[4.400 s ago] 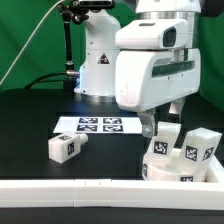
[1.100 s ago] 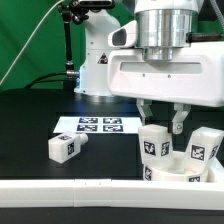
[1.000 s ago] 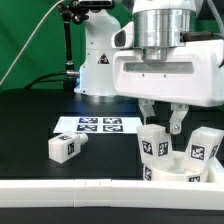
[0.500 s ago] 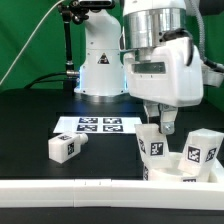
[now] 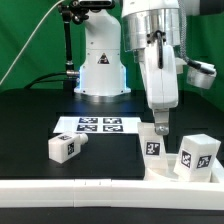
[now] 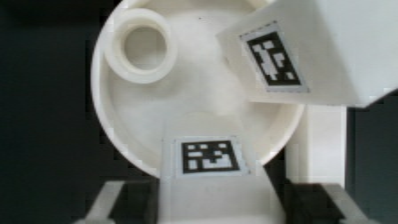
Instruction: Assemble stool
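Note:
The round white seat [image 6: 169,110] lies flat at the exterior view's right, low behind the rail [image 5: 165,170]. Two white tagged legs stand on it. My gripper [image 5: 160,127] comes straight down on the left one [image 5: 152,146] and is shut on it. In the wrist view this leg [image 6: 214,160] sits between my fingers [image 6: 121,200] and my gripper [image 6: 214,192] closes on its sides. The second leg [image 5: 198,156] stands to the exterior view's right and also shows in the wrist view [image 6: 294,55]. An open hole [image 6: 143,48] shows in the seat. A third leg [image 5: 65,148] lies loose on the table.
The marker board [image 5: 98,124] lies flat behind the loose leg. A long white rail [image 5: 70,190] runs along the front edge, just before the seat. The robot's base [image 5: 100,65] stands at the back.
My wrist has turned about its vertical axis while holding the leg. The seat and the second leg have swung round with it, the second leg a little toward the exterior view's left.

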Robot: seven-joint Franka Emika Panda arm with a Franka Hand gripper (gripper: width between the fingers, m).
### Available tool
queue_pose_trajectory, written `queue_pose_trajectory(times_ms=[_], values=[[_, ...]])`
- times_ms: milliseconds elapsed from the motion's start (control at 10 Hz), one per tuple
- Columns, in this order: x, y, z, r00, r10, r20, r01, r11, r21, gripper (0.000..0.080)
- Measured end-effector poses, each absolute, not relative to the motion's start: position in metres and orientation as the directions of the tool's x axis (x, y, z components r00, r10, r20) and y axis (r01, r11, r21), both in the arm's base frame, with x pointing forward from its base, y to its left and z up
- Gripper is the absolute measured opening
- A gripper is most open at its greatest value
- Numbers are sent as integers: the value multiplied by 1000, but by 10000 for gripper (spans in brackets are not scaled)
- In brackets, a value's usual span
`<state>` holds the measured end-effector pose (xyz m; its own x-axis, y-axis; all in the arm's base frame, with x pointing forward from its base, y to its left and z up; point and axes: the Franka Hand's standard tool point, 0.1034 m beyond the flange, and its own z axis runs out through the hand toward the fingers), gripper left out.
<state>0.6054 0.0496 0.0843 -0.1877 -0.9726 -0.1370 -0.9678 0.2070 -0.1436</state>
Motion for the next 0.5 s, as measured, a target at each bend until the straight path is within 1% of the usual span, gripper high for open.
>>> queue_pose_trajectory(times_ms=[100,300,400,500], values=[[605,49,84,-235,-961,-148,-957,255,-137,337],[605,49,84,-226,-963,-147,-959,246,-138,349],[605,50,84,-219,-965,-146,-961,239,-139,548],[603,50,85,-148,-979,-139,-977,166,-130,548]])
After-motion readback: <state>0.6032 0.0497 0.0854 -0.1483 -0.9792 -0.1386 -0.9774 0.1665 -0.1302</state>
